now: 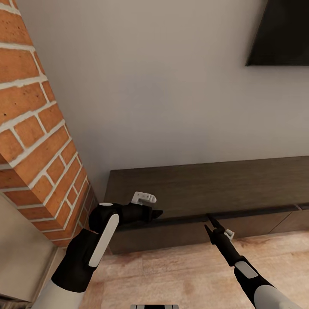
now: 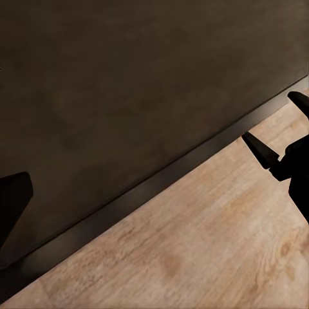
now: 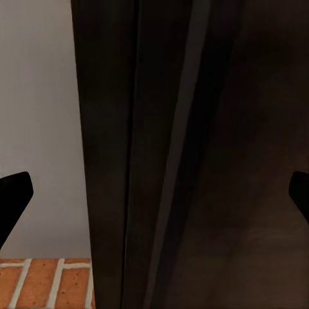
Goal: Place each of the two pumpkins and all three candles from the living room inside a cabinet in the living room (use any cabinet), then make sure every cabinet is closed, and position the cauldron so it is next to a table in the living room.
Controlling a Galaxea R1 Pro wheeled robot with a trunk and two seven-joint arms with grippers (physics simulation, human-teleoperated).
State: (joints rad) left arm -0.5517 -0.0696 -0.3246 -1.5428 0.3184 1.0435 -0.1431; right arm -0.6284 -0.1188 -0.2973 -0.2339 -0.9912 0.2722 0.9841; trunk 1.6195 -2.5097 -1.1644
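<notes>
The long, low dark-brown cabinet (image 1: 206,189) runs along the white wall, and its flat fronts (image 1: 257,223) look flush and shut. My left gripper (image 1: 157,213) is open at the front edge of the cabinet's top, near its left end; one fingertip (image 2: 14,196) shows over the dark wood. My right gripper (image 1: 208,222) is open just in front of the cabinet's front edge, a little right of the left one, and appears again as my right gripper (image 2: 277,129) above the floor. Neither gripper holds anything. The pumpkins, candles, cauldron and table are out of view.
A red brick pillar (image 1: 34,128) stands close on the left, against the cabinet's left end. A dark screen (image 1: 283,30) hangs on the wall at the upper right. Pale wood floor (image 1: 180,274) lies in front of the cabinet.
</notes>
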